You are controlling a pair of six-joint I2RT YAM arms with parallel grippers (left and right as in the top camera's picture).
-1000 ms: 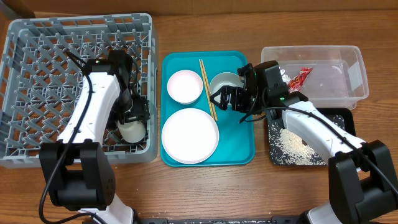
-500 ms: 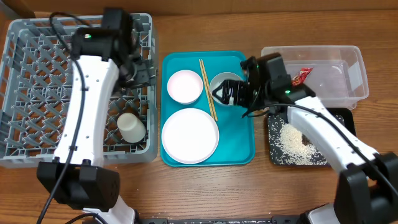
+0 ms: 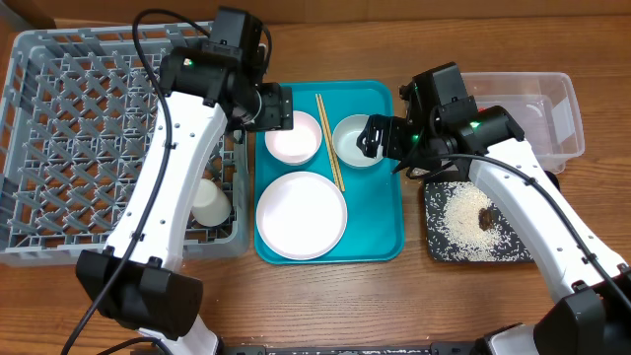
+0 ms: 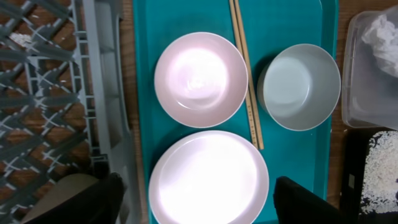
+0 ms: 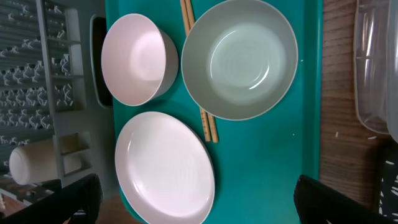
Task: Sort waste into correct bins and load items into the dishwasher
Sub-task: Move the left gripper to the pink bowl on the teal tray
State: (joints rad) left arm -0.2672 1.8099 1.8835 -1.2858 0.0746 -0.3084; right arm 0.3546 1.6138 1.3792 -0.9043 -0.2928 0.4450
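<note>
My left gripper has swung off the grey rack and now hangs over the teal tray at its left edge, beside the pink bowl, fingers spread wide and holding nothing. My right gripper has drawn back from the pale green bowl and is also wide open and empty. The chopsticks lie between the bowls, with the plate below. The white cup rests in the rack. Rice covers the black tray.
</note>
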